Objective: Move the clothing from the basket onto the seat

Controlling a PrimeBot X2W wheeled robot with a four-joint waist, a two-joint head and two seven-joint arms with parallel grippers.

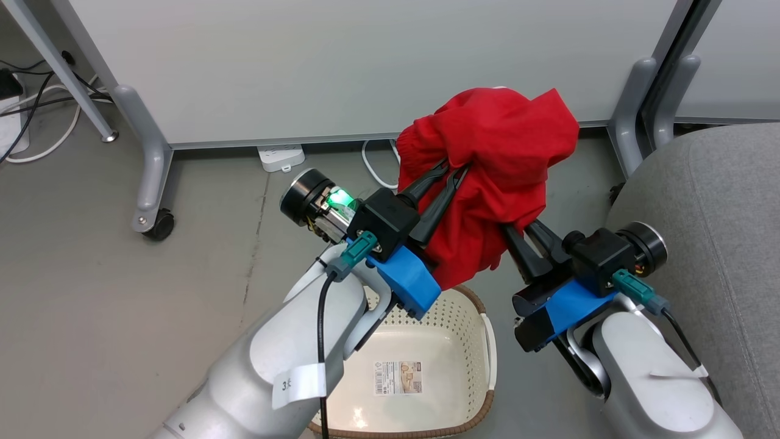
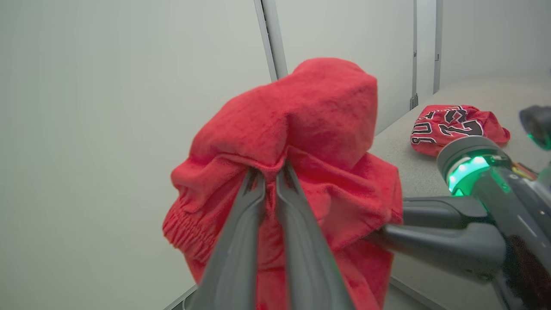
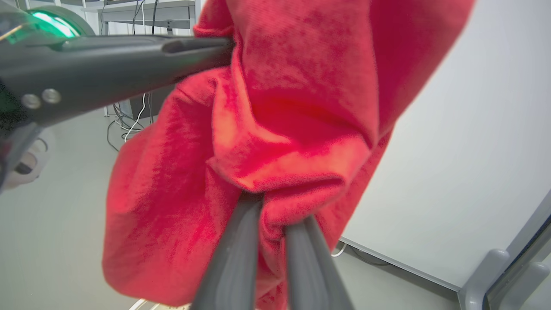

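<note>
One piece of the clothing, a plain red garment point(image 1: 493, 158), hangs bunched in the air above the basket point(image 1: 469, 317). My left gripper point(image 1: 454, 169) is shut on a fold of it from the left, fingers pinching fabric point(image 2: 270, 170). From the lower right, my right gripper point(image 1: 510, 230) has its fingers closed on the cloth's lower fold point(image 3: 275, 206). The cream basket holds no clothing, with a paper label point(image 1: 397, 377) on its floor. The grey seat point(image 1: 707, 231) is at the right. A red jersey point(image 2: 456, 128) with black-and-white lettering lies on the seat point(image 2: 473, 92).
White partition panels point(image 1: 341, 67) on grey wheeled legs point(image 1: 149, 183) stand behind the garment. A power strip point(image 1: 280, 157) and cables point(image 1: 36, 116) lie on the grey floor at the back. Another grey leg point(image 1: 634, 103) stands beside the seat.
</note>
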